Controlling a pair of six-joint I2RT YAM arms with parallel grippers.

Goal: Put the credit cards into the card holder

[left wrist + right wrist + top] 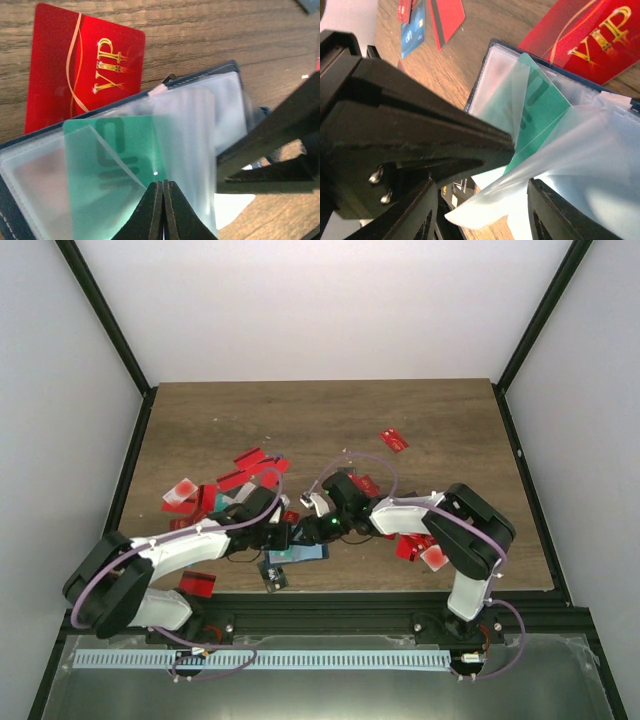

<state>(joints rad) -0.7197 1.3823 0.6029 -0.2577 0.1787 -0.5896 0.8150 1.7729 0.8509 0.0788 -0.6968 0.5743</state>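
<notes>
Card holder (220, 105) lies open on the counter (450, 420), near-centre, between the two claws; navy cover down, clear sleeves (600, 165) fanned upward

Green card (120, 155) sits inside one sleeve, seen through the plastic

Red VIP card (80, 65) lies flat on the counter, one edge tucked under the navy cover's rim

Left claw (163, 186): closed, tips pressed together right at the sleeve that carries the green card; cannot tell whether a leaf is pinched between them

Right claw (481, 187): jaws apart, one loose sleeve leaf curling between the fingers, not clamped

Top view: holder mostly hidden under both claws. More red cards (255, 465) lie scattered to the far left of the claws, a lone red card (394, 440) lies far right, and a small red cluster (412, 545) lies beside the right arm
</notes>
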